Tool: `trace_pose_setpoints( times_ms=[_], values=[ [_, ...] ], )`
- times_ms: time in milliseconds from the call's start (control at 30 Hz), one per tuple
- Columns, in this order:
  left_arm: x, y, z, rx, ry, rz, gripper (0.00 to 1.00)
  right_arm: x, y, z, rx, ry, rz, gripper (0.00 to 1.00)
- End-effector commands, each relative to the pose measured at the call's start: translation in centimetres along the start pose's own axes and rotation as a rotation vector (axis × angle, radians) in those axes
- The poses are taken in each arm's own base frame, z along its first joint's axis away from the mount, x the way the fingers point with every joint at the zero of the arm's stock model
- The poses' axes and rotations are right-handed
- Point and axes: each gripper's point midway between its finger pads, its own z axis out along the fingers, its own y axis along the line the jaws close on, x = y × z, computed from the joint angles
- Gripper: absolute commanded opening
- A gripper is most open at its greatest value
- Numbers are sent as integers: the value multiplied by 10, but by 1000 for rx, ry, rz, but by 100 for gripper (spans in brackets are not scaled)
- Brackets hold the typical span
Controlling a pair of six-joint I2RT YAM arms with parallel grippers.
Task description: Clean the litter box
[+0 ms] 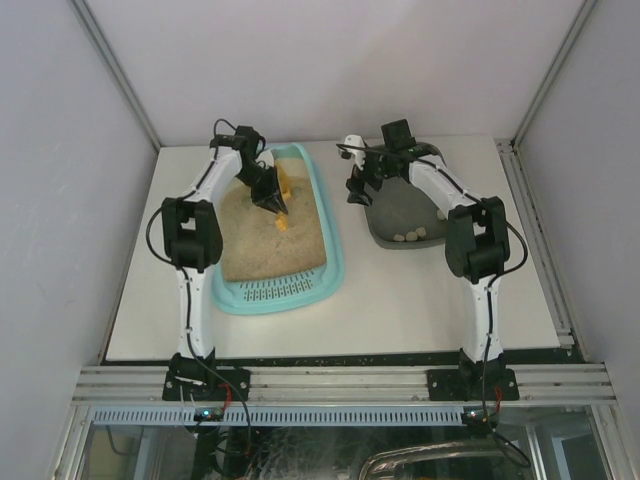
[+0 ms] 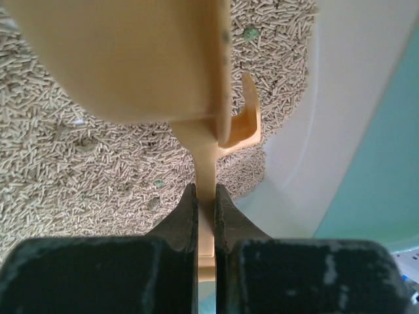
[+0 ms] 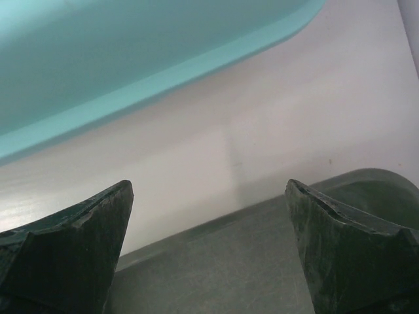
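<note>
White table (image 1: 400,300). Left fingers (image 2: 180,226) pinched on scoop (image 2: 131,59) handle, bowl ahead over litter box (image 1: 335,250) for sifting; right fingers (image 3: 72,248) spread above grey tray (image 3: 222,268).

Open worktop (image 1: 400,300) spans lower centre; litter box (image 1: 336,255) and grey tray (image 1: 400,215) flank a narrow central gap.

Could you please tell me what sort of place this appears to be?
Most likely a robot test cell in a lab, not a home: a white table boxed in by plain wall panels, two arms bolted to an aluminium rail, and a litter box staged beside a grey tray.
</note>
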Motion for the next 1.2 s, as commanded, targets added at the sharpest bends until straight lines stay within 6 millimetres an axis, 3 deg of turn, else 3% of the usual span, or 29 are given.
trace_pose_setpoints(
  times_ms=[0,200,467,667,833,1167],
  values=[
    [-9,-9,-2,68,-7,43,0,-22,7,-4,-80,-68,-82,100],
    [10,3,10,11,48,58,0,-23,21,4,-139,-52,-72,100],
    [36,32,5,-151,72,93,0,-19,47,13,-202,-14,-86,100],
    [37,33,8,-155,68,113,0,-20,52,15,-220,-20,-60,100],
    [31,11,18,-143,81,152,0,-23,57,17,-230,-17,-65,100],
    [10,-47,27,103,49,188,0,-32,61,15,-242,-38,-61,100]
  ],
)
